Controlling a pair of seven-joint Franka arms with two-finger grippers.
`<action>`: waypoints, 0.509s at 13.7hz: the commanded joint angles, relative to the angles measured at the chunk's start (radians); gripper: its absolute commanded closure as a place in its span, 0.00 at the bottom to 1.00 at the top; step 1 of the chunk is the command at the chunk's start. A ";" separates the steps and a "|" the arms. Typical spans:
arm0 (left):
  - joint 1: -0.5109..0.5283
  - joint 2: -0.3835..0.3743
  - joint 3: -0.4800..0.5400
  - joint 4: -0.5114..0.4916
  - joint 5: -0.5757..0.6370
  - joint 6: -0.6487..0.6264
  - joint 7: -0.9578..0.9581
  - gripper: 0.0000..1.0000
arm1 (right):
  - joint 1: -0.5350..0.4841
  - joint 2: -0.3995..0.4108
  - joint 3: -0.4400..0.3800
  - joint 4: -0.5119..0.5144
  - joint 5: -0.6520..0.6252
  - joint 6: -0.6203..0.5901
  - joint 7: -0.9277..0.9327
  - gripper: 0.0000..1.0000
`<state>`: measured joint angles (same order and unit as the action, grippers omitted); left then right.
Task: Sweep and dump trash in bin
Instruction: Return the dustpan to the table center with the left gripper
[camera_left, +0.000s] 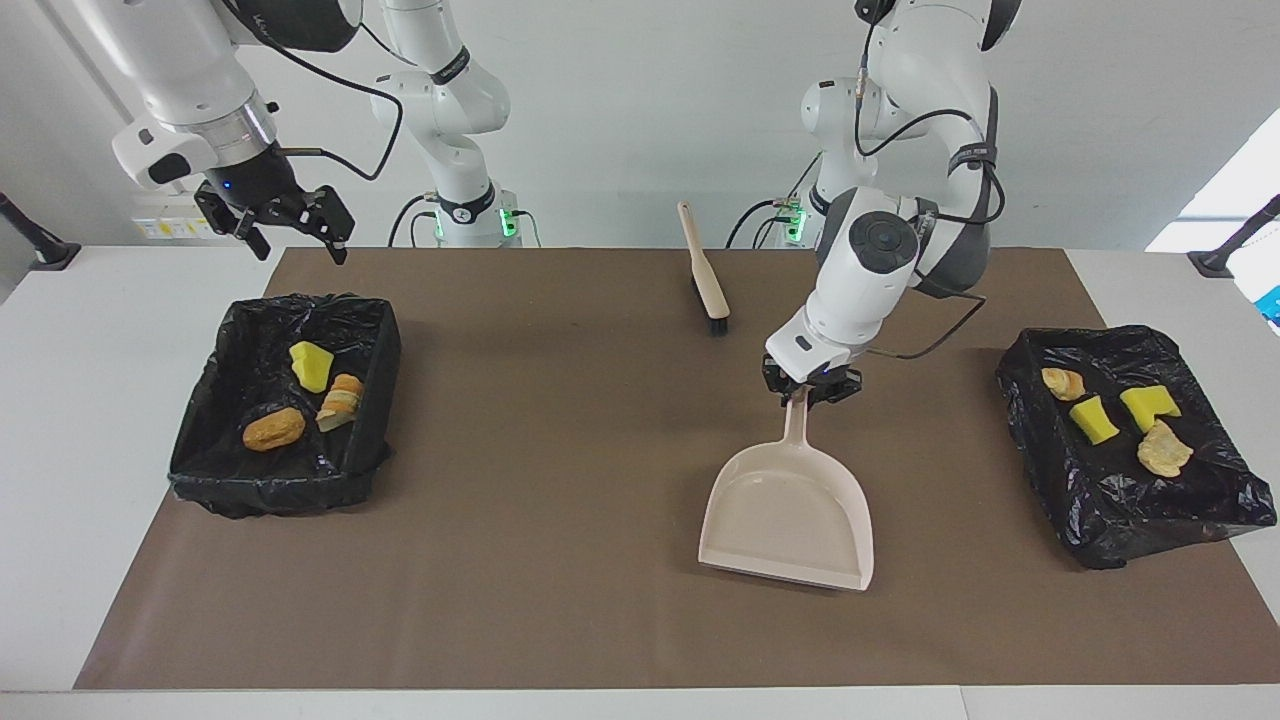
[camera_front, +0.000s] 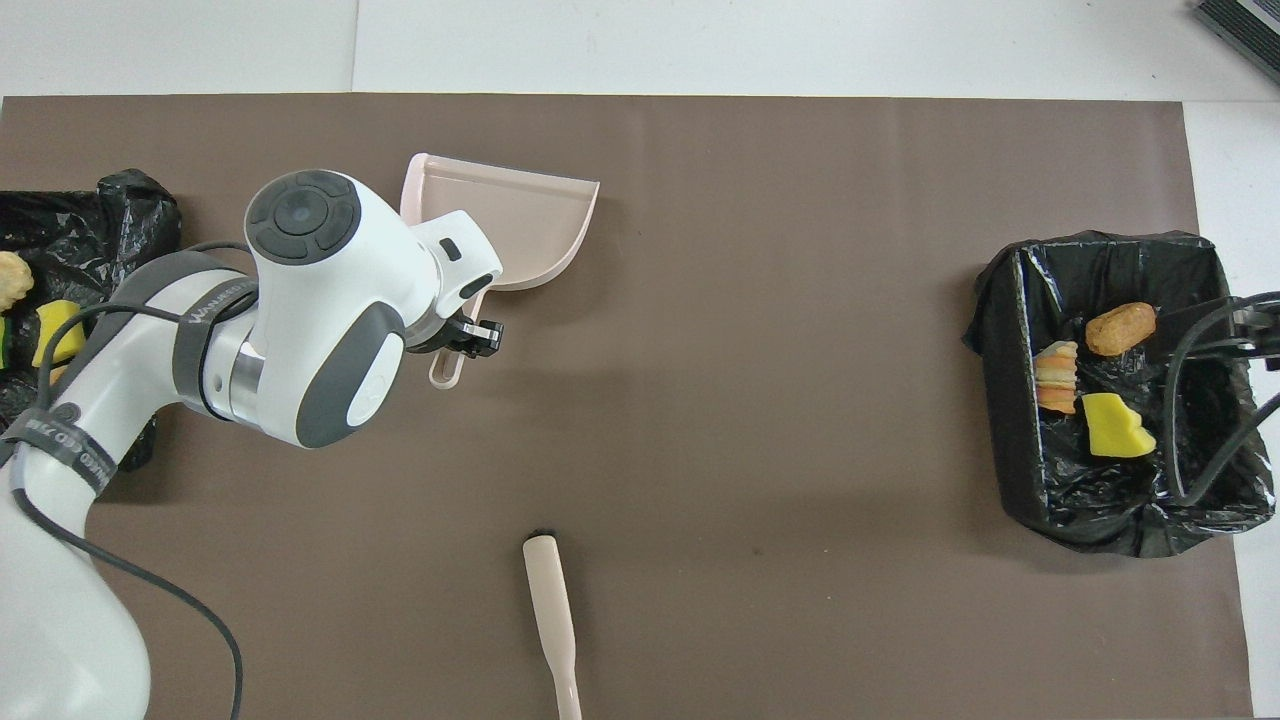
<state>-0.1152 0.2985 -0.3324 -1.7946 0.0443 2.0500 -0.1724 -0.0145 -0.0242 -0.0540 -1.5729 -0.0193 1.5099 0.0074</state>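
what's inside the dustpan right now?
Nothing visible: the dustpan, held by its handle in the left gripper, shows a bare pink pan in the facing view. From overhead, the arm covers the handle end, so that corner can't be checked there.

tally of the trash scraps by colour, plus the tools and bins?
Yellow sponge chunks: 3
Tan or brown bread lumps: 4
Bins lined with black bags: 2
Pink dustpan: 1
Brush: 1
Total: 11
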 joint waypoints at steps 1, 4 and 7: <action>-0.049 -0.022 0.018 -0.071 -0.020 0.061 0.005 1.00 | -0.002 -0.007 0.003 -0.012 -0.004 0.006 0.019 0.00; -0.084 -0.010 0.018 -0.078 -0.044 0.107 -0.131 1.00 | -0.002 -0.007 0.003 -0.012 -0.002 0.006 0.019 0.00; -0.098 -0.001 0.018 -0.083 -0.047 0.130 -0.156 1.00 | -0.002 -0.007 0.003 -0.012 -0.004 0.007 0.019 0.00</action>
<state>-0.1961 0.3054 -0.3322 -1.8566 0.0149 2.1483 -0.3075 -0.0145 -0.0242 -0.0540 -1.5729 -0.0193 1.5099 0.0074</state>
